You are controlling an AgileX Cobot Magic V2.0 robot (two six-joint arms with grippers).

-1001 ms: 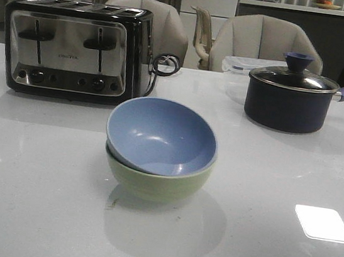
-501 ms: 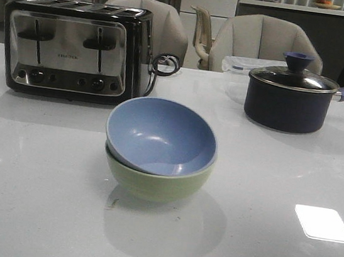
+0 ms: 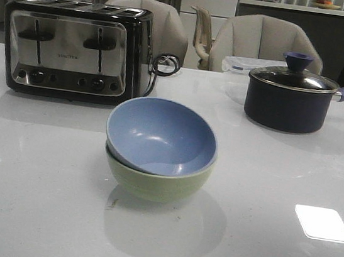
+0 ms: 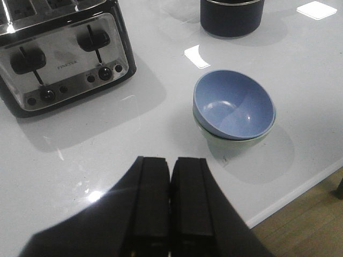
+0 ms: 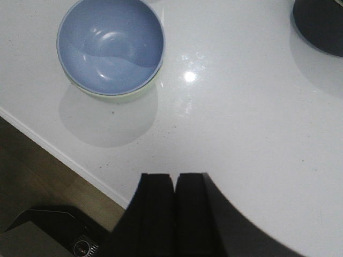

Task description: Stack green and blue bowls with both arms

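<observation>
The blue bowl sits nested inside the green bowl near the middle of the white table, tipped a little so its glossy grey-blue inside faces forward, with only a pale sage band of the green one showing beneath. Behind stand a chrome toaster and a dark saucepan. The left gripper and right gripper both hang clear of the bowls, fingers pressed together, holding nothing.

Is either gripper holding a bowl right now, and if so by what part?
Nothing is held. The left gripper and right gripper are both shut and empty, away from the blue bowl nested in the green bowl.
</observation>
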